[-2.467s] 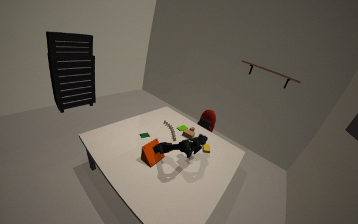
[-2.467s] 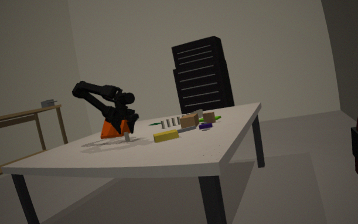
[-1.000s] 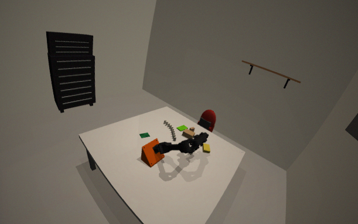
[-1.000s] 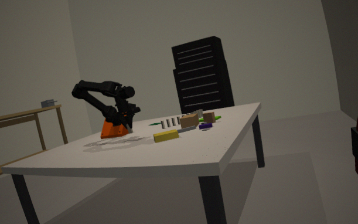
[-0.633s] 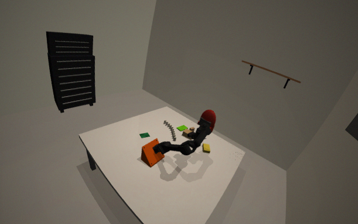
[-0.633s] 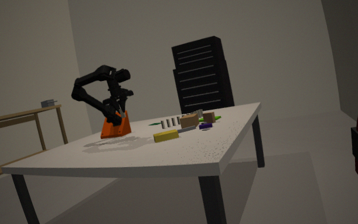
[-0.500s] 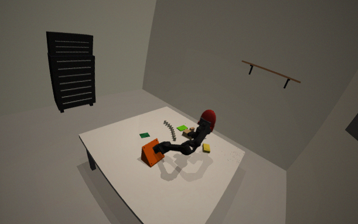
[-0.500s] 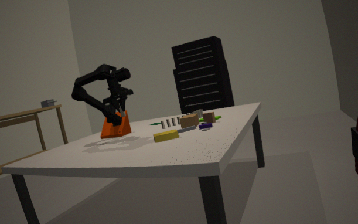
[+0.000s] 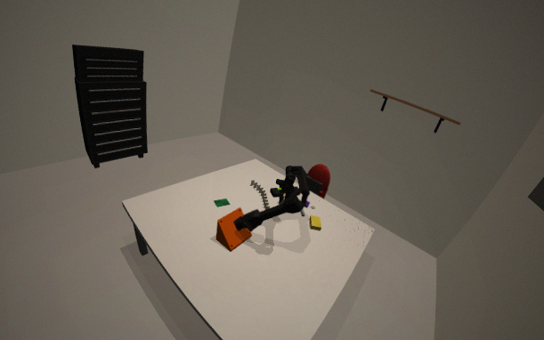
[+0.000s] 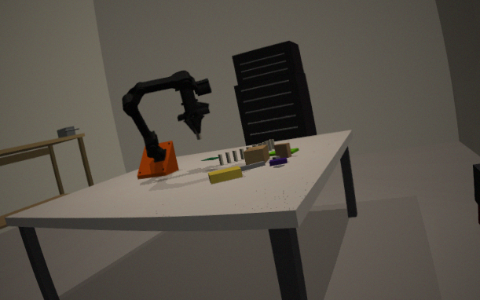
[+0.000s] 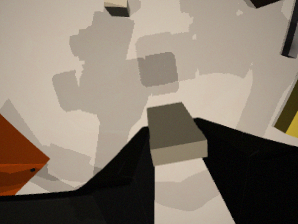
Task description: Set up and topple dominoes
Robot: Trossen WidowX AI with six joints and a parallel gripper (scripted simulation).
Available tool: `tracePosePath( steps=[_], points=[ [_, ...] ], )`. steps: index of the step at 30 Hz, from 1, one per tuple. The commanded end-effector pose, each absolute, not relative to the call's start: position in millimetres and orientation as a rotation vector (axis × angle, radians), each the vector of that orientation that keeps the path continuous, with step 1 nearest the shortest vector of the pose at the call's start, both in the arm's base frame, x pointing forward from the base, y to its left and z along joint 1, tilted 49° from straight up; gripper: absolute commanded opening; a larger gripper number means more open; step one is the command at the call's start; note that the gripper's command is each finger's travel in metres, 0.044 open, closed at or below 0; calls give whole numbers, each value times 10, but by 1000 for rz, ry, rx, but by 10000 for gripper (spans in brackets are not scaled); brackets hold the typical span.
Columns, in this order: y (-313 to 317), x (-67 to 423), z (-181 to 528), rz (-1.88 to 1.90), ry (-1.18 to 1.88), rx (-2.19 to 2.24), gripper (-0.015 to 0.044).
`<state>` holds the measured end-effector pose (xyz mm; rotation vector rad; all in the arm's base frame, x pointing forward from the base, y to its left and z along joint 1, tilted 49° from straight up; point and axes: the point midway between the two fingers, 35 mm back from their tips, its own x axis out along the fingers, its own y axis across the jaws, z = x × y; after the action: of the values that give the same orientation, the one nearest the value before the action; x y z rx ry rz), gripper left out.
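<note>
A curved row of small pale grey dominoes stands on the table; its near-end domino shows at the top of the wrist view. My gripper is shut on one domino, whose lower end sticks out past the fingertips. The gripper points down, high above the table, on the near side of the row in the exterior view. In the top view the arm hides the fingers. Small brown boxes hide part of the row in the exterior view.
The orange arm base stands near a dark green card. A yellow block, a grey bar, a purple block, two brown boxes and a lime green piece lie to the right of the row in the top view.
</note>
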<state>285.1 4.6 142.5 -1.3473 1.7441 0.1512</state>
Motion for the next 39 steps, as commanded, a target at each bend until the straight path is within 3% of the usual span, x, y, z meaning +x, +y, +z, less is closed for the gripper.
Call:
tracePosePath(
  steps=[1,13,39],
  points=[
    [463,2941,886,-50,1751,-1211,107],
    [502,2945,774,-85,1749,-1191,107],
    [-442,2890,-56,-92,1748,-1194,107]
  ],
)
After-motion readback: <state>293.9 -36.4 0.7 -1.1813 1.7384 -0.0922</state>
